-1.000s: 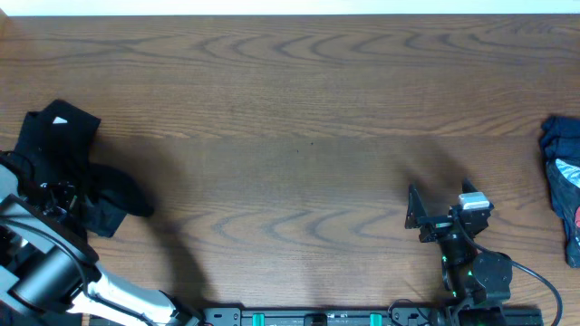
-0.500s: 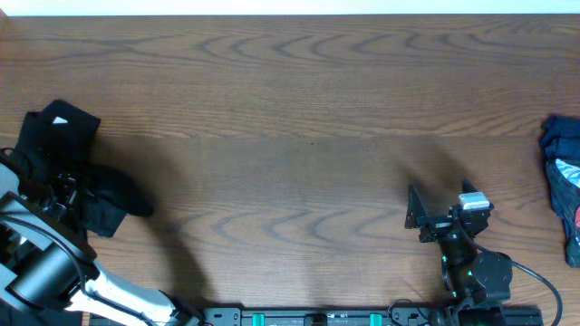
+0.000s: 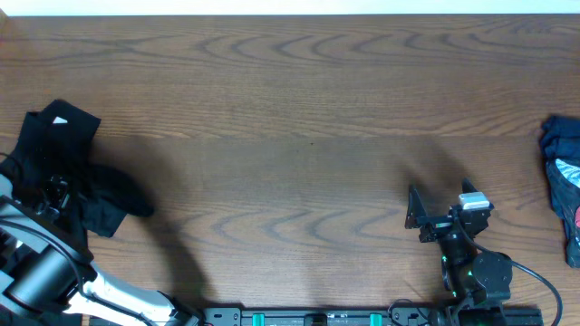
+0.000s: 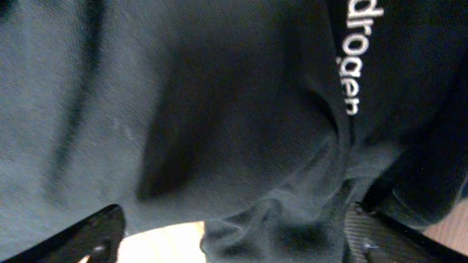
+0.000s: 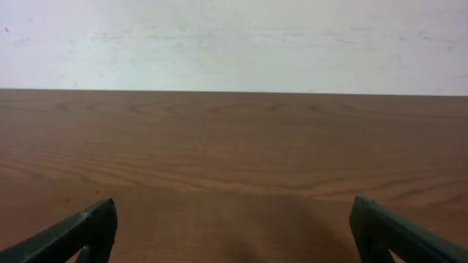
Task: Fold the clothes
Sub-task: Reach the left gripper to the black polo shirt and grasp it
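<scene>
black top [image 3: 74,143] is bunched in a heap directly under and around the left gripper [image 4: 234,235]. from the left wrist, cloth fills the view. the fingers are seen spread wide at the two lower corners, with a fold of fabric lying between them and nothing pinched yet. logo lettering [image 4: 347,79] is seen ahead and toward the right finger, so the chest panel is judged to be facing up there. no clean long axis can be read from the heap; most of the mass runs ahead of the left fingertips, with one lobe pushed out to that gripper's right. right gripper [image 5: 234,228] is also spread and empty, with only bare table [image 3: 299,136] ahead of it. the top lies well apart from it, far off to its left. a dark blue bundle [image 3: 562,177] sits to its right and is to be ignored. left arm is clearly the nearer one, so the first grab is expected there. a drag toward the right gripper is probably needed before spreading.
</scene>
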Robot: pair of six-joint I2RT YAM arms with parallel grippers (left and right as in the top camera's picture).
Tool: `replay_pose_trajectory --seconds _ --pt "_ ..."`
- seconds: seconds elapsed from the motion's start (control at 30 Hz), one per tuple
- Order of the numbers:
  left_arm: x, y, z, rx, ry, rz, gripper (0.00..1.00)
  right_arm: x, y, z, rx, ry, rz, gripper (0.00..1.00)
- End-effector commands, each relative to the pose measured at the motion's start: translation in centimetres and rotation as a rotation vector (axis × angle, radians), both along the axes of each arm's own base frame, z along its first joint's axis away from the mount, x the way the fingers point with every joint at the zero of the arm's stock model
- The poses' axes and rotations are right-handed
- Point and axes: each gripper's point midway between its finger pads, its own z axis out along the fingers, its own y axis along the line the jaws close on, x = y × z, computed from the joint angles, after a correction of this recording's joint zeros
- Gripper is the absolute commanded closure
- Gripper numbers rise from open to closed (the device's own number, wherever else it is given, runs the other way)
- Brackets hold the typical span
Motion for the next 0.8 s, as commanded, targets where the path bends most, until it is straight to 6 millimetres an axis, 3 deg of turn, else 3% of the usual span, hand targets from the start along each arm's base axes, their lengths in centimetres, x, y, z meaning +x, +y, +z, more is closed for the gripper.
replay_pose_trajectory --seconds 0.0,0.1,0.43,0.5,0.53,0.63,0.77 --pt "0.0 0.9 0.1 0.016 -0.001 -0.006 0.08 0.0 -0.2 0.0 -0.011 -0.007 -0.006 0.01" --pt "0.0 0.9 -0.1 0.015 0.0 -0.007 0.17 0.0 -0.2 0.0 -0.011 -0.007 -0.006 0.01" --pt "-0.7 -0.1 -3.1 -0.067 0.063 -0.008 0.17 0.0 -0.2 0.0 -0.011 -0.007 -0.006 0.01" --pt "-0.8 -0.2 -3.5 -0.081 0.07 -0.008 0.22 0.0 -0.2 0.0 -0.011 -0.007 -0.006 0.01" --pt "-0.8 -0.3 -3.7 -0.083 0.072 -0.007 0.33 0.0 -0.2 0.0 -0.011 -0.007 -0.006 0.01" --pt "-0.7 -0.2 -3.8 -0.084 0.068 -0.001 0.94 0.0 -0.2 0.0 -0.011 -0.007 -0.005 0.01" --pt "0.0 -0.7 -3.7 -0.113 0.035 0.027 0.94 0.0 -0.2 0.0 -0.011 -0.007 -0.006 0.01"
